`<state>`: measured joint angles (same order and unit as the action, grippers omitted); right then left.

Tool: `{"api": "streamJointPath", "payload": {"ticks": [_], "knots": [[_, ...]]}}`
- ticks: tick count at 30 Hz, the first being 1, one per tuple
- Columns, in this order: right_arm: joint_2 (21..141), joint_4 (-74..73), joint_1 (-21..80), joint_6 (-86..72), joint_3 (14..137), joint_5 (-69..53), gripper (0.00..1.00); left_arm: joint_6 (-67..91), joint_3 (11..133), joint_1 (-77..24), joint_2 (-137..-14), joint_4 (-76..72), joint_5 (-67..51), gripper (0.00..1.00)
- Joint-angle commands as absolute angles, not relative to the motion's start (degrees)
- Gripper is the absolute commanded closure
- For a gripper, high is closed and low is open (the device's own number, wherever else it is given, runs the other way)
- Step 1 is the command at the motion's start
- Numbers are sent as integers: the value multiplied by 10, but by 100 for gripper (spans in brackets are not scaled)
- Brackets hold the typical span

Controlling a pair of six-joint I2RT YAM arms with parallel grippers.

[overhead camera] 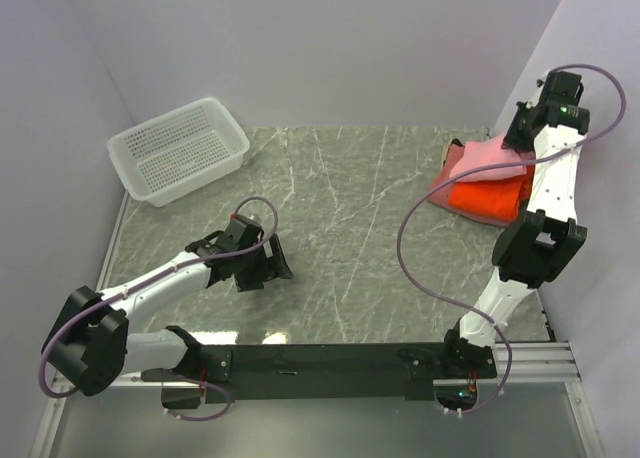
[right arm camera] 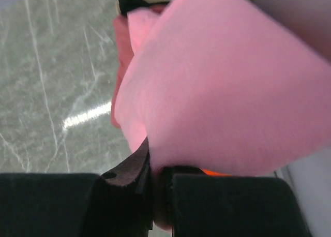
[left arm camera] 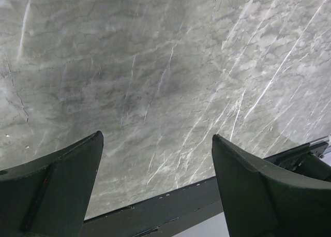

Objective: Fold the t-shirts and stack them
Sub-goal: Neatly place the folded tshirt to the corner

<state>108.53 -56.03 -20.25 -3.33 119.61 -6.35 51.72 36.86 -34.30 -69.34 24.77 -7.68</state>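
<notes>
Grey marble table [overhead camera: 350, 238] holds the t-shirts [overhead camera: 490, 200] far right; the right gripper [right arm camera: 155, 169] pinches the light pink t-shirt [right arm camera: 232, 92], limp light cloth probably best taken at an edge; left gripper [overhead camera: 268, 266] gapes empty.

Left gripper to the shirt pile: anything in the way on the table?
Nothing visible. Bare table lies between the left gripper and the t-shirts; the basket sits far left, off that line. The right gripper is shut on the light pink t-shirt.
</notes>
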Motion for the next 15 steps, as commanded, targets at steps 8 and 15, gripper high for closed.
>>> {"api": "streamJointPath", "payload": {"ticks": [8,15], "knots": [[1005,-495,-207,-45,1025,25,100,496,398,-341,-722,247,-84,9],[1050,-508,-214,-72,1088,122,77,492,422,-341,-731,259,-79,9]]}}
